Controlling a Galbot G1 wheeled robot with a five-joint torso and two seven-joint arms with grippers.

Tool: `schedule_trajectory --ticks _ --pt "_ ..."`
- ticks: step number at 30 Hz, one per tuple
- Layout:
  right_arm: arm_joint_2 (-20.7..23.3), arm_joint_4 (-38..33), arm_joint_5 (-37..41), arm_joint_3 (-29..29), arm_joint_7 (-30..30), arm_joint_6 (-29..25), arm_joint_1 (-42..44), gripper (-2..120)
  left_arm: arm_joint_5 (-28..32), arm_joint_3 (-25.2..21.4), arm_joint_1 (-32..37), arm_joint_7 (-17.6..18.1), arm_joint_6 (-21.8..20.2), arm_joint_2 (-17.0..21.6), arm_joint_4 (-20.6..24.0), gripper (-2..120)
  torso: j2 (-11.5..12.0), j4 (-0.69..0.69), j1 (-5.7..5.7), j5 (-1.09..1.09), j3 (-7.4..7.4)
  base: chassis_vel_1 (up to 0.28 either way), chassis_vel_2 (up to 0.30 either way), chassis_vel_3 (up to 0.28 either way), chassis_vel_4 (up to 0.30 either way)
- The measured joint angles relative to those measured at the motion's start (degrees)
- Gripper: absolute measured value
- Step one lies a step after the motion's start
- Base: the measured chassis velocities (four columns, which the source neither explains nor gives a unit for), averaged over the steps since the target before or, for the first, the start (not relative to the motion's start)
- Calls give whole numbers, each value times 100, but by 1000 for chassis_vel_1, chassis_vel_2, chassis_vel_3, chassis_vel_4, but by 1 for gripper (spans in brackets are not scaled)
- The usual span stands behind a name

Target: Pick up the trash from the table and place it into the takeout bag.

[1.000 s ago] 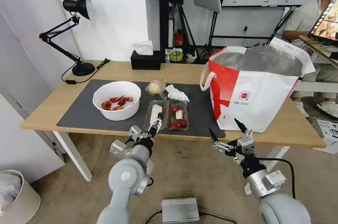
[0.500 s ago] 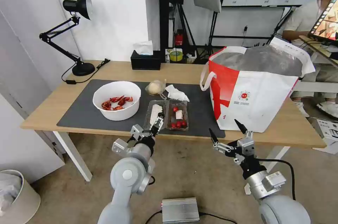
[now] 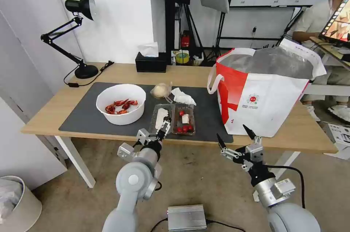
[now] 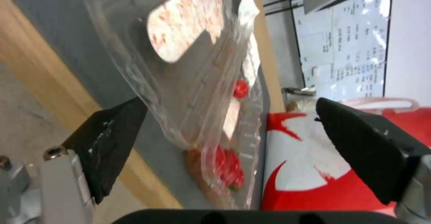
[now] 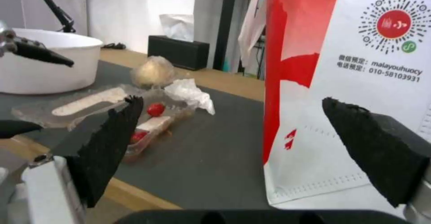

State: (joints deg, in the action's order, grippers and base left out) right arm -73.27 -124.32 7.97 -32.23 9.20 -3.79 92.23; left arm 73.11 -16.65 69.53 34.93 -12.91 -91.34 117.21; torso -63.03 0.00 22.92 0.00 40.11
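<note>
Left of centre in head view: white bowl (image 3: pixel 120 108) w/ red crayfish shells, sitting on dark grey mat (image 3: pixel 84 113) of the light-wood table (image 3: pixel 54 110). Just right of bowl: pale plastic-wrapped bundle (image 3: pixel 161 90), then crumpled napkin (image 3: pixel 183 97). Below those, clear hinged tray (image 3: pixel 172 118) opened flat, two halves side by side, each half's long axis running toward frame bottom; tomatoes in right half. Left gripper (image 3: pixel 161 129) at tray's near edge, fingers apart, one either side of the tray's near end in left wrist view. Right gripper (image 3: pixel 235 137) lower centre-right, off table's front edge, fingers spread wide, empty. Takeout bag (image 3: pixel 262 91) upright at right, mouth open upward.
</note>
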Motion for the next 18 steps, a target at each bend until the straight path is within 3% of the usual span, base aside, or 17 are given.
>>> schedule_trajectory --ticks 18 --pt "-106 149 -99 146 0 -37 -84 100 -50 -66 22 -361 255 1 92 100 0 0 0 0 0 0 0 0 0"
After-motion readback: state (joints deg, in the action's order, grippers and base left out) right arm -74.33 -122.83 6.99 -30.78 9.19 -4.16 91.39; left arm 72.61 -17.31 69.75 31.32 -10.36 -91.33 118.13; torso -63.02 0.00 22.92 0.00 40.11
